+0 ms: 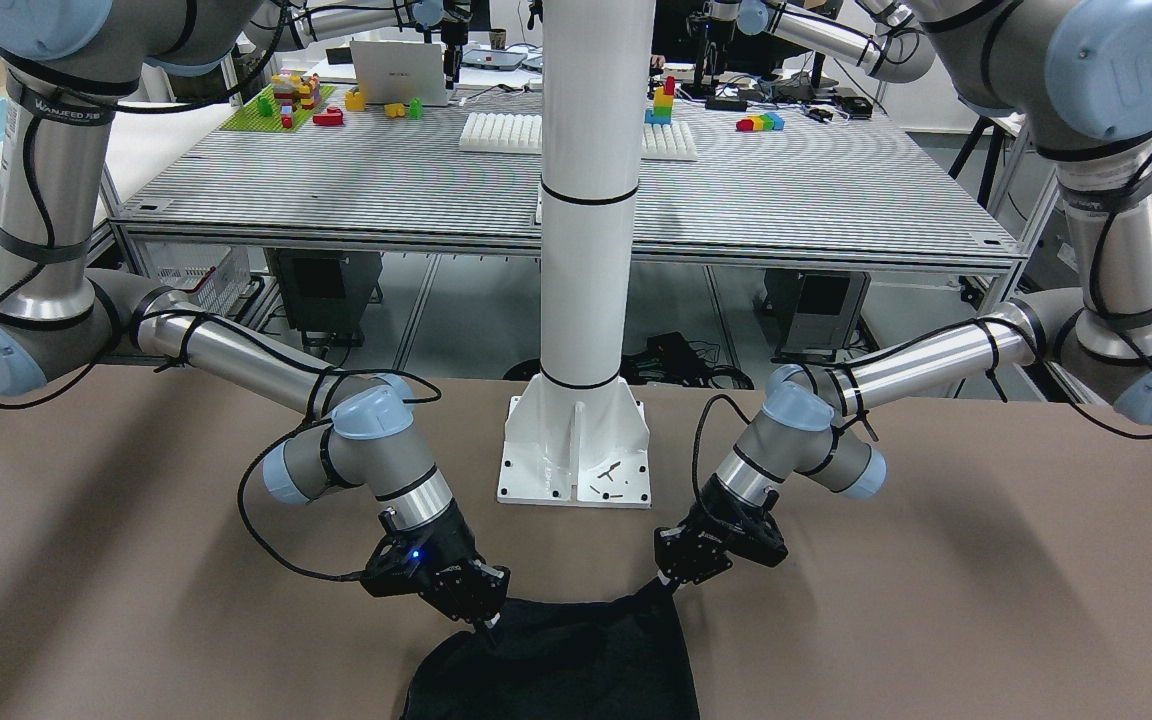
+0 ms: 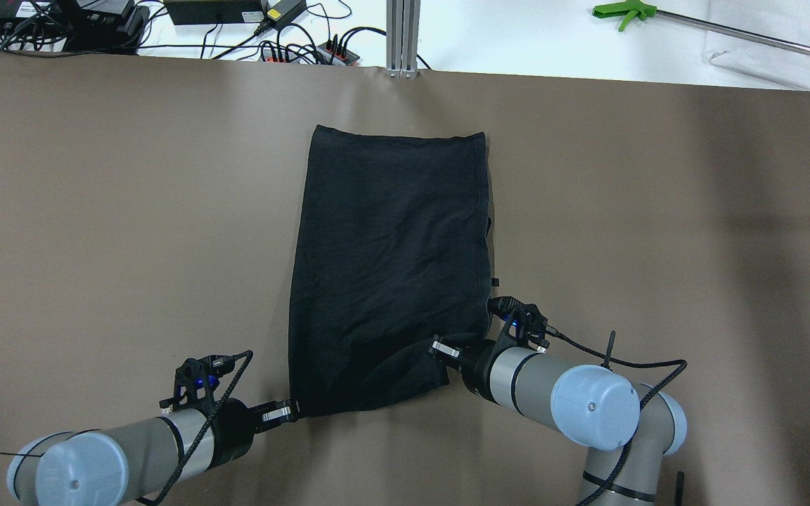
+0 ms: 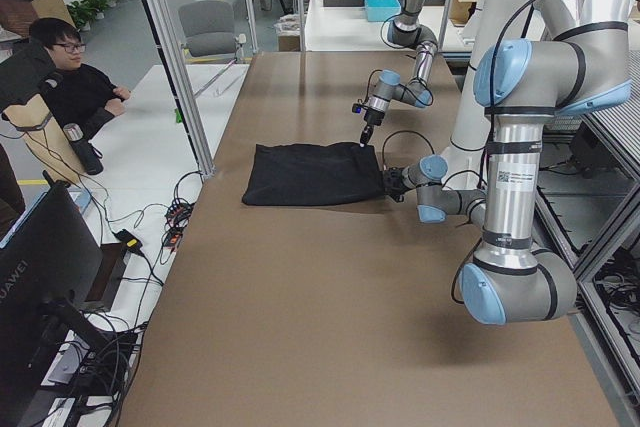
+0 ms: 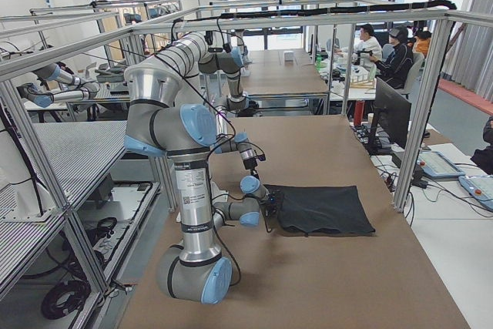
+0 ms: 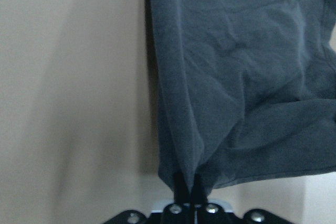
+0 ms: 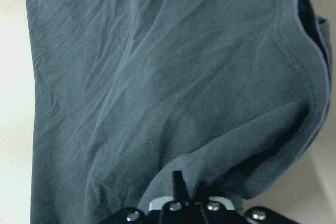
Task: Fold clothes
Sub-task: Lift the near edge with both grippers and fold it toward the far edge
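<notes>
The black cloth (image 2: pixel 391 267) lies mostly flat in the middle of the brown desk (image 2: pixel 95 211), its long sides running away from the robot and its far edge close to the desk's far edge. The end nearest the robot is held at both corners. The left fingers (image 2: pixel 293 409) are closed tight on the near left corner, and the wrist view shows the fabric gathered into a narrow pinch between them. The right fingers (image 2: pixel 437 347) are likewise closed on the near right corner, with the cloth bunched and folded over around them. That corner sits farther in over the cloth than the left one, so the near edge runs at a slant. From the front, the held corners rise slightly off the desk while the rest stays down. The white pole (image 1: pixel 591 200) stands on its base plate (image 1: pixel 576 460) between the two arms, apart from the cloth.
</notes>
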